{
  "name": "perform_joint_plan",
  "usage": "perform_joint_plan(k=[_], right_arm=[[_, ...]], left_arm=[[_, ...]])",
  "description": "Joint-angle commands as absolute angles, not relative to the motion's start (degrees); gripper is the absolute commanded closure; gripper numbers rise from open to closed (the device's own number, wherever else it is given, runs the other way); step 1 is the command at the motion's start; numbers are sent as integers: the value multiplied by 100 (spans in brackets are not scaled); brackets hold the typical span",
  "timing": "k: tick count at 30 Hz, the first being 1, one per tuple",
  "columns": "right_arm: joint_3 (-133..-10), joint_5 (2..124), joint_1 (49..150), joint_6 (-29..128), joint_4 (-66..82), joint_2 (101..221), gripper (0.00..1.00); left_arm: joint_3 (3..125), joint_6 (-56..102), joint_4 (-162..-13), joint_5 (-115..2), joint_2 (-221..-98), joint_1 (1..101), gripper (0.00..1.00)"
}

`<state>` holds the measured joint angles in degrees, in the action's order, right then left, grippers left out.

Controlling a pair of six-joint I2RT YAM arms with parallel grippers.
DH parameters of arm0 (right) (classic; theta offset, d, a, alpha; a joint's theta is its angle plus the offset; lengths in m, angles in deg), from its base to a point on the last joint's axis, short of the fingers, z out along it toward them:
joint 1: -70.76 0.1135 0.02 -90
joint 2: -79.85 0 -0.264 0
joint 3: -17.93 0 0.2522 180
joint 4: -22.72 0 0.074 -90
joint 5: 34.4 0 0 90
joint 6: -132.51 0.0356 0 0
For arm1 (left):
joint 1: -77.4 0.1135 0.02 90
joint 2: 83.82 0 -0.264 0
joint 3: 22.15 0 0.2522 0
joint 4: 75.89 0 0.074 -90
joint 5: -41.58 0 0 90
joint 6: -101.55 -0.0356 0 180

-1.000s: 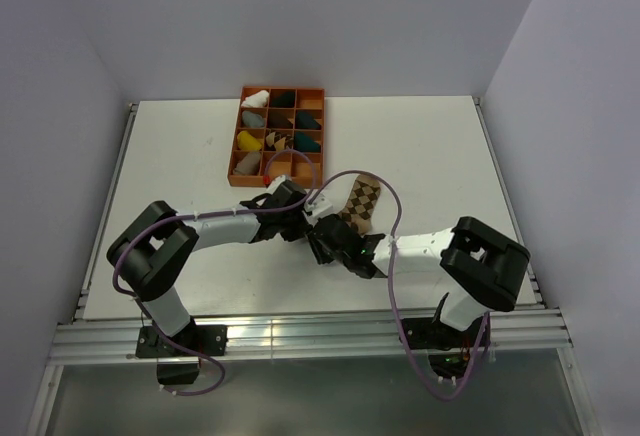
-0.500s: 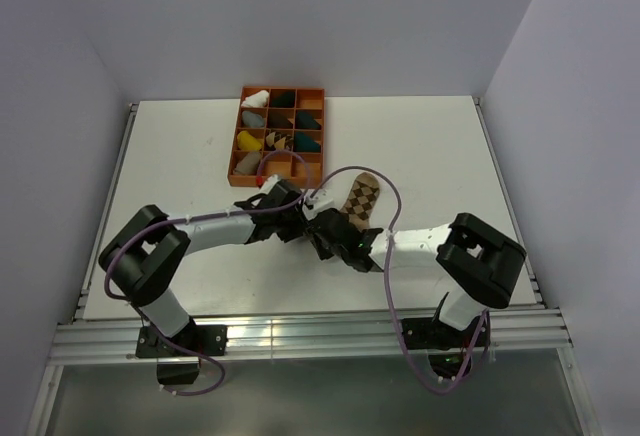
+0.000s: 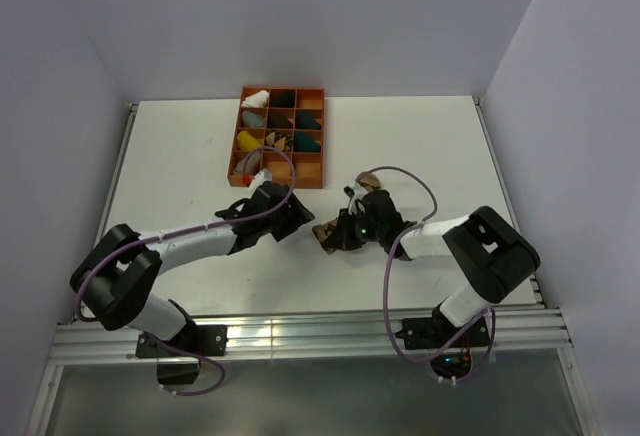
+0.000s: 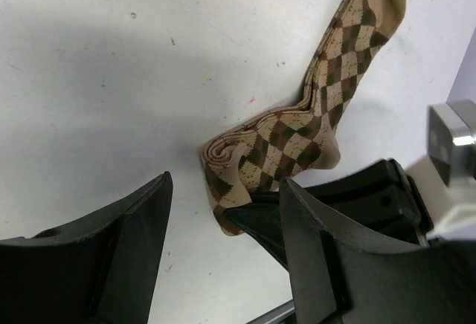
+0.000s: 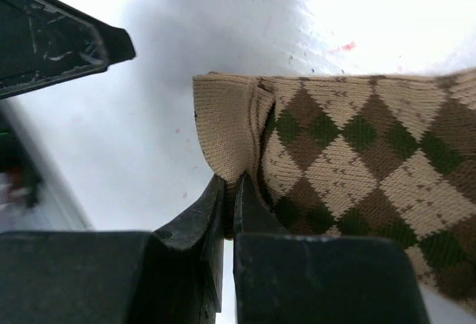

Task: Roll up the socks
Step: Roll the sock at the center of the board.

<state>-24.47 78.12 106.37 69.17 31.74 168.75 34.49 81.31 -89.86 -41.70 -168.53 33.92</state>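
Handoff just happened. 1 second back your left gripper (image 4: 223, 190) was nearly closed, down at the sock (image 4: 320, 108) right next to the other arm. Now its jaws stand wide with nothing in them, and it's lifted up a little, just beside the fold.

Your right gripper (image 5: 232, 190) has gone from half open to clamped tight on the folded cuff end, so it's holding the start of the roll alone.

The sock sits mid-table (image 3: 450, 146), on the near side of the tray (image 3: 284, 89), with foot and toe flat and pointing away. I only see the argyle 1. The tan layers in the fold might be the 2nd sock, can't tell.

My read: barely started, and if that pinch slips it springs open.
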Motion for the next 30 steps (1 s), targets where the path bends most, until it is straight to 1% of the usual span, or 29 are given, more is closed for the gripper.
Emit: perform_joint_plan(k=[1,5,7,10,14,22,30], right_arm=[[-2079,9408,10223,7599,3953,17300,100],[-1833,10015,9732,8213,4953,17844,100],[-1798,10121,9608,8311,5053,17977,100],[-1824,10165,9493,8356,5044,18162,100],[-1912,10051,9405,8260,4694,18233,100],[-1939,10077,9291,8312,4675,18461,100],[-1956,9928,9220,8198,4438,18382,100]], left_arm=[[3442,8134,-8499,-4341,-16899,3372,36],[3512,8072,-8429,-4412,-17126,3232,38],[3573,8037,-8455,-4429,-17232,3188,38],[3626,8046,-8438,-4499,-17426,3135,41],[3635,8055,-8420,-4508,-17575,3117,47],[3714,8019,-8288,-4605,-17900,3064,48],[3916,7958,-8332,-4719,-18243,3020,56]])
